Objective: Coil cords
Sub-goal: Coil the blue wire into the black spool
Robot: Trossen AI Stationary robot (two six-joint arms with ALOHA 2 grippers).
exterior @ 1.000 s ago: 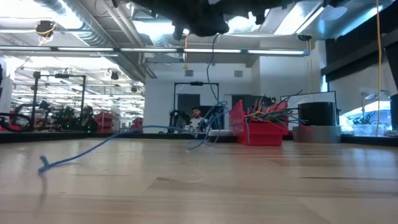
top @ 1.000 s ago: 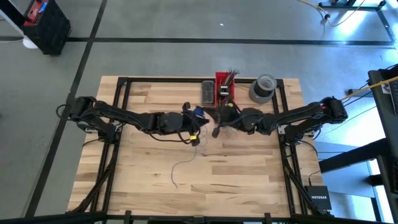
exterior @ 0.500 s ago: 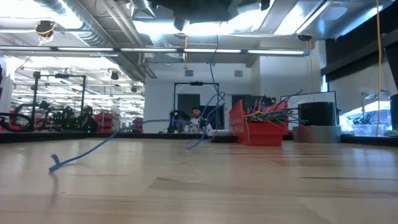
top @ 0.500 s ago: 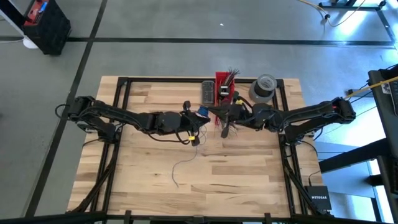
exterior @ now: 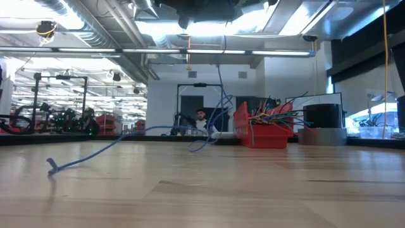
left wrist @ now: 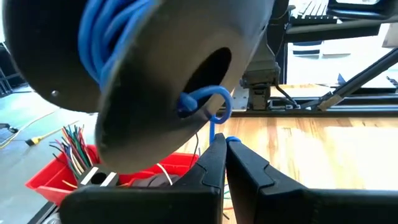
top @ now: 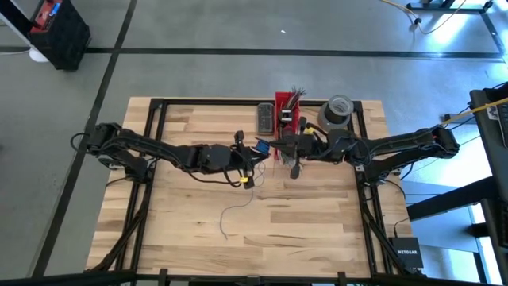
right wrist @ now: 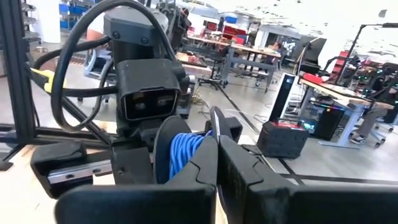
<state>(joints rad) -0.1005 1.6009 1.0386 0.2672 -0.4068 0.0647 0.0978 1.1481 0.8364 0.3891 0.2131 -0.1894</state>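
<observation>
2 tools (top: 252, 161) (top: 287, 151) meet mid-surface, right clenched on black spool, left on blue cord (exterior: 126, 144); its loose tail trails from left tool toward front edge.

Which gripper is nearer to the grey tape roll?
The right gripper: the grey tape roll lies just beyond it, up-right in the high view. The left gripper is farther left.

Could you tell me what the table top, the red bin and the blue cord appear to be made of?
Table top: apparently wood, pale planks with visible grain and joints, matte to lightly sheened.
Red bin: probably plastic, judging by its uniform bright colour and smooth walls; I cannot be sure.
Blue cord: thin flexible wire, seemingly plastic-sheathed, since it bends and trails loosely across the table.
</observation>
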